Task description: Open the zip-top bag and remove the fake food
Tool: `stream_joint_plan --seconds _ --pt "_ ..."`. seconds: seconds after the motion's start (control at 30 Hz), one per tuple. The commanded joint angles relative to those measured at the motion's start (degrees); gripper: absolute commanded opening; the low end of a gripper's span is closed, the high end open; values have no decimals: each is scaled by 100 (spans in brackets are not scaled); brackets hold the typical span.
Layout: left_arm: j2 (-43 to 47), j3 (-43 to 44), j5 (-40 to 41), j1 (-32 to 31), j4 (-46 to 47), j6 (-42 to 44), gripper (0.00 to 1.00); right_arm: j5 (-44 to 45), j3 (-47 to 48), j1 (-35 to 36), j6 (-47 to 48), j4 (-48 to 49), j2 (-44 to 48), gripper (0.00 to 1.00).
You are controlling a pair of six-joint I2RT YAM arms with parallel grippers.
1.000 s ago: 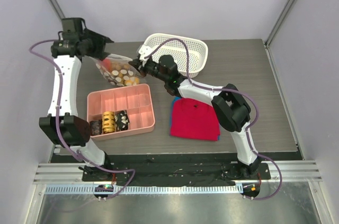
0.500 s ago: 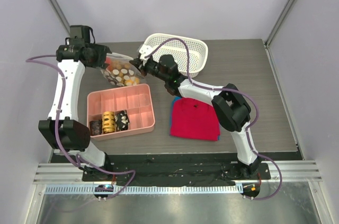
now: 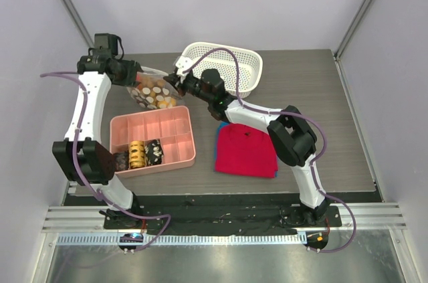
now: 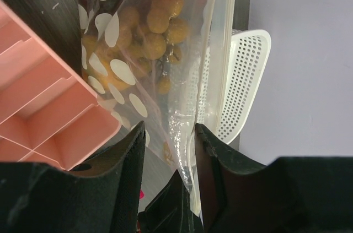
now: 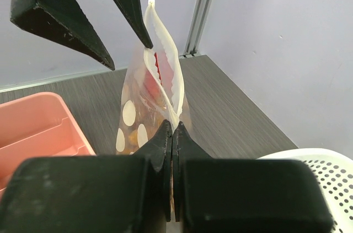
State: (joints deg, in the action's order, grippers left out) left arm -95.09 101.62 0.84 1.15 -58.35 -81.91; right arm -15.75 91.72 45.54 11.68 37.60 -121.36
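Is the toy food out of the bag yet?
Not yet. The clear, white-spotted zip-top plastic bag gapes slightly at its mouth. The right jaws are shut on its edge; the left jaws stand open around one lip. To do: pull it wide, take out the red and tan plastic toy food.

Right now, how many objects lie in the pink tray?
3, in a row along the near edge of the pink tray: dark block left, yellow coil middle, dotted block right. The left arm may hide more.

Pink tray [image 3: 144, 126], white mesh basket [image 3: 250, 77], red cloth [image 3: 245, 150].
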Motion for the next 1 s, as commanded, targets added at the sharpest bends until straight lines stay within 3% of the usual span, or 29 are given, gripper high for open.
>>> stream_joint_plan --seconds 0.0,0.3,0.43,0.57,0.7,0.87,0.9,0.97 --pt "-89 -134 109 43 280 -10 41 19 214 25 27 168 429 1" --pt "-291 -442 -313 245 939 228 35 10 197 69 -8 151 429 1" --pt "-273 -407 -277 316 1167 404 45 28 179 69 1 151 464 1" --pt "-230 -485 -505 351 1676 571 46 10 214 78 9 133 447 1" --pt "-317 -512 -672 360 1801 571 56 -7 258 113 44 89 429 1" --pt "-484 -432 -805 360 1467 527 49 2 267 113 71 80 429 1" --pt "-467 -468 -787 360 1484 527 42 10 267 113 71 80 438 1" --pt "-440 -512 -752 360 1502 527 39 28 267 113 89 89 447 1"
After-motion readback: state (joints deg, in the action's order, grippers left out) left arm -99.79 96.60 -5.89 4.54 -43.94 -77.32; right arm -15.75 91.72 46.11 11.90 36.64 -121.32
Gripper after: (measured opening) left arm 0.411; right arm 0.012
